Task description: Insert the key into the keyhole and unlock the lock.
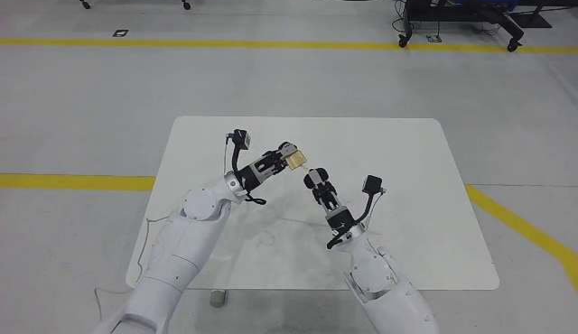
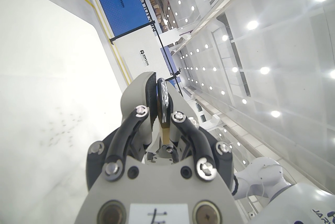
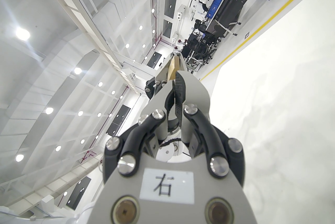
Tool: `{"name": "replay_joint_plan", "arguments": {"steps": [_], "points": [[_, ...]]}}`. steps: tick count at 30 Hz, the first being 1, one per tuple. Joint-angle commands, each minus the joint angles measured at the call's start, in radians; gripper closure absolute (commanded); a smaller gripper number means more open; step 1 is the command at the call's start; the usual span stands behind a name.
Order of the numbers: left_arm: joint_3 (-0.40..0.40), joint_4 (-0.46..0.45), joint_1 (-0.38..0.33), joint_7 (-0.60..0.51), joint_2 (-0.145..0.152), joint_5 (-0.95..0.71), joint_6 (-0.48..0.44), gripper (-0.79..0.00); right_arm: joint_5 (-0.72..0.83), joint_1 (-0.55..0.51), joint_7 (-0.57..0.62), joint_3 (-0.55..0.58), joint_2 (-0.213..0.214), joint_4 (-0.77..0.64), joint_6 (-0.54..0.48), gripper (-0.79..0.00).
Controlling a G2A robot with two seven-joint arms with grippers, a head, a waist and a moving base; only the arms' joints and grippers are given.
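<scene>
- So the left pincer (image 1: 287, 159) is clamped on a small brass padlock with a silver shackle (image 1: 296, 160), held in the air over the middle of the white worktop (image 1: 406, 153), a bit toward its far edge.
- The right pincer (image 1: 313, 180) is pressed together. I'm guessing the key is in there, but it's too small to make out tbh.
- The padlock sits just ahead of the right pincer's tips, near but apart and roughly on its long axis, so I'd say the right arm pushes forward.
</scene>
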Motion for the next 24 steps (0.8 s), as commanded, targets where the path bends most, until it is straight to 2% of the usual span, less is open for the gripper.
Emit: {"name": "replay_joint_plan", "arguments": {"steps": [1, 9, 24], "points": [[0.001, -0.004, 0.001, 0.007, 0.0, 0.01, 0.0, 0.0, 0.0, 0.0, 0.001, 0.001, 0.0, -0.001, 0.001, 0.0], [0.0, -0.019, 0.013, 0.061, 0.002, 0.041, 0.006, 0.0, -0.015, -0.002, -0.019, 0.0, 0.0, -0.003, 0.003, 0.0], [-0.006, -0.039, 0.026, 0.097, 0.005, 0.059, 0.016, 0.0, -0.021, 0.009, -0.038, -0.034, -0.008, 0.0, 0.015, 0.0]]}}
